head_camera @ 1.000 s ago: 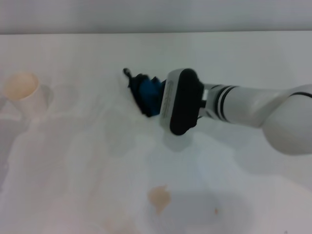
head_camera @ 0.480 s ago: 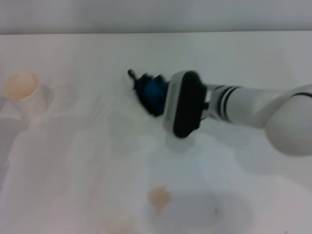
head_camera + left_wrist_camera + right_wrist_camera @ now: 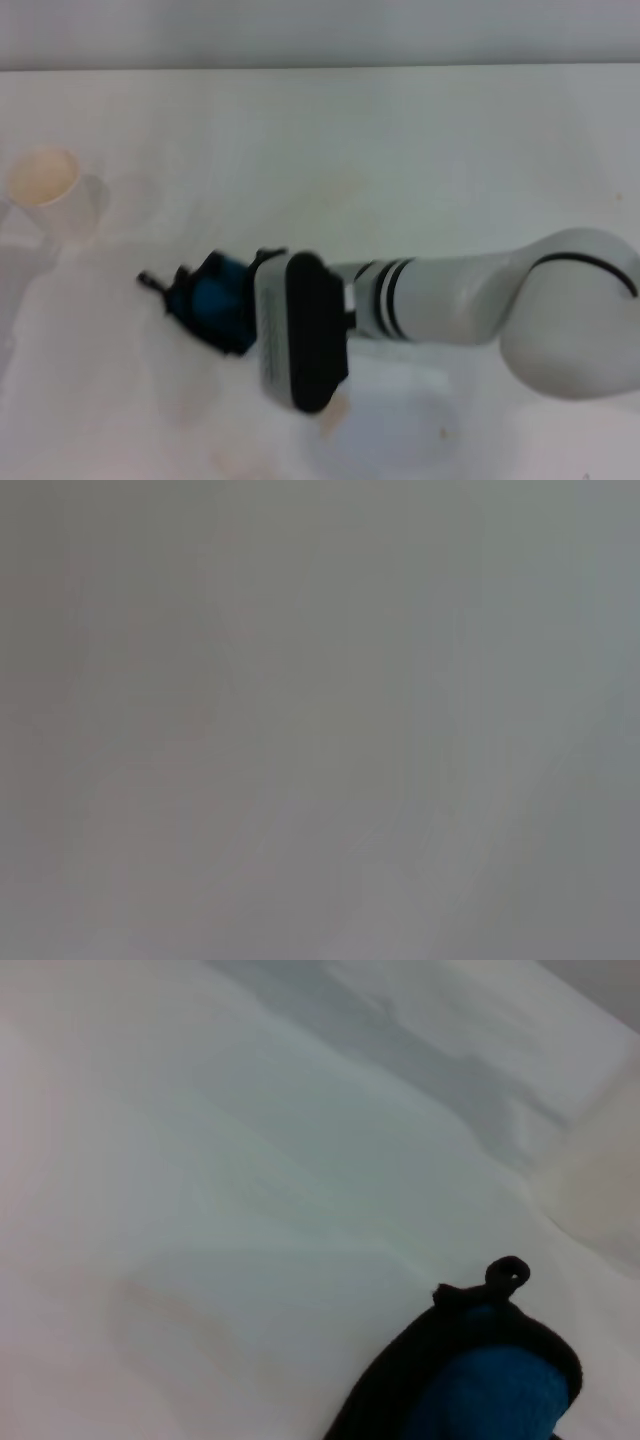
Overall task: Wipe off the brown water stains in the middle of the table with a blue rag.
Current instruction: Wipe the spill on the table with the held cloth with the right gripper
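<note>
In the head view the right arm reaches in from the right edge of the frame across the white table point(image 3: 420, 150), its wrist ending in a black-faced housing in the lower centre. The right gripper point(image 3: 232, 312) sits just left of that housing, and the blue rag point(image 3: 215, 308) is bunched up against it, pressed to the tabletop in the lower left-centre of the frame. The fingers themselves are hidden by the cloth and the housing, so whether they are clamped on the rag cannot be told from here, though the rag appears to be carried at the gripper's tip. A small black loop sticks out of the rag towards the left.

The right wrist view shows the rag point(image 3: 480, 1380) at its lower right, blue in the middle with black edging and the loop standing up from it, resting on the table point(image 3: 250, 1160).

What shows of the brown water stains point(image 3: 335, 408) is a faint tan patch just below the black housing, with paler smears near the bottom edge.

A cream paper cup point(image 3: 45, 190) stands at the far left, well apart from the rag.

The left wrist view is a plain grey blur; the left gripper is not seen.
</note>
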`<state>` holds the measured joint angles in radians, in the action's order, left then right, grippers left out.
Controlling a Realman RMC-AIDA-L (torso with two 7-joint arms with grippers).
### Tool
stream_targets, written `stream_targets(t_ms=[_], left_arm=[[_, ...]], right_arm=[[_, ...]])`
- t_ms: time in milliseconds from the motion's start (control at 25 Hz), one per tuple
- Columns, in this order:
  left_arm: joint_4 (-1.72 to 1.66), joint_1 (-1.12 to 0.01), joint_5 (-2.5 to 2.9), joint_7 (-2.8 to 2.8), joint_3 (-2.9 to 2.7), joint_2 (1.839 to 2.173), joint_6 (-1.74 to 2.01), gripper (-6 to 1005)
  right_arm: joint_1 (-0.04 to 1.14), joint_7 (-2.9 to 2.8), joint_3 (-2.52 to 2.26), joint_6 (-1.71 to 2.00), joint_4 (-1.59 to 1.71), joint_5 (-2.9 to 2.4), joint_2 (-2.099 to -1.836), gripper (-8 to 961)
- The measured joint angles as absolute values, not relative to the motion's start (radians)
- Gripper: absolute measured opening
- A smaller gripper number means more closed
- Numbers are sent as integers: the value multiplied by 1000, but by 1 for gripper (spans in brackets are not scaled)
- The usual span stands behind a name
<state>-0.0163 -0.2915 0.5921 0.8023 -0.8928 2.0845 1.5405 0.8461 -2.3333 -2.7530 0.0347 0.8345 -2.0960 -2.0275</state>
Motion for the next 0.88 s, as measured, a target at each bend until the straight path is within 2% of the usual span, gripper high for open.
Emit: stream_targets(t_ms=[760, 880], left_arm=[[-21, -287, 587, 802, -893, 2082, 1556, 887], [-20, -281, 587, 802, -893, 2081, 1561, 887]], right_arm=[[799, -2333, -2767, 186, 1035, -2094, -2029, 72], [798, -2333, -2745, 253, 1063, -2092, -2022, 72]])
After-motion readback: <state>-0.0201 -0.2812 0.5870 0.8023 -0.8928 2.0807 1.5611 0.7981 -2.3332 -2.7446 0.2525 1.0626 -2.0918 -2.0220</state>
